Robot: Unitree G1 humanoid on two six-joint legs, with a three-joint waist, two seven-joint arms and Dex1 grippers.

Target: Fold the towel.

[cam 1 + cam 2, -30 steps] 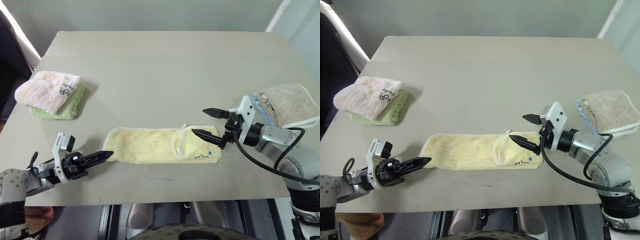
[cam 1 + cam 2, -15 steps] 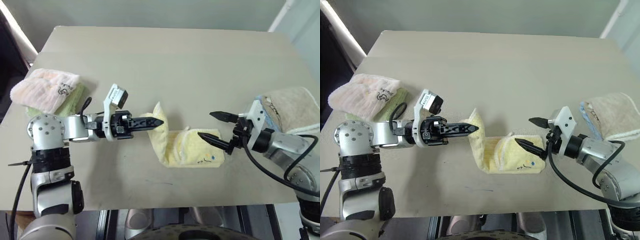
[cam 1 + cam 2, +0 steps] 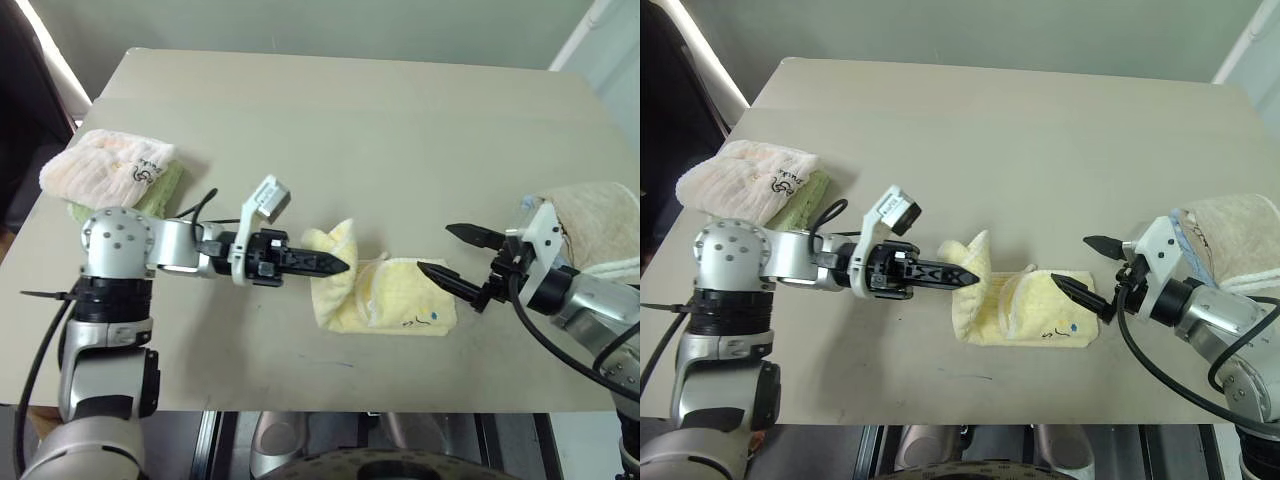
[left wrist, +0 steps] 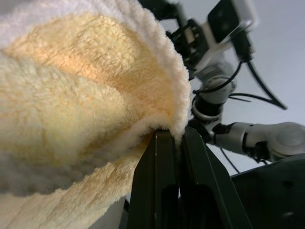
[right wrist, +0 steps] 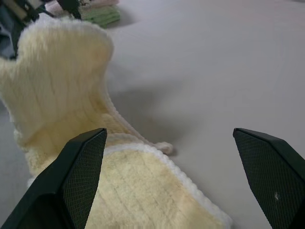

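Observation:
The pale yellow towel (image 3: pixel 400 300) lies bunched near the middle front of the table, with a small dark mark (image 3: pixel 425 318) on its right part. My left gripper (image 3: pixel 345 267) is shut on the towel's left end and holds it raised in a peak (image 3: pixel 335 240) over the rest. The left wrist view shows the fingers (image 4: pixel 159 157) pinching the towel's white-edged hem (image 4: pixel 176 119). My right gripper (image 3: pixel 435 248) hangs open just right of the towel, with nothing between its fingers. In the right wrist view, the raised flap (image 5: pixel 62 81) stands ahead of that gripper.
A pink-white towel (image 3: pixel 100 165) lies on a green cloth (image 3: pixel 160 190) at the table's left edge. At the right edge a beige towel (image 3: pixel 600 210) lies on a light blue cloth. Bare tabletop (image 3: pixel 330 120) stretches behind the towel.
My left gripper has carried the towel's left end up and to the right, over the rest, so the strip is now bunched short. The right gripper stays open and has drawn slightly right.

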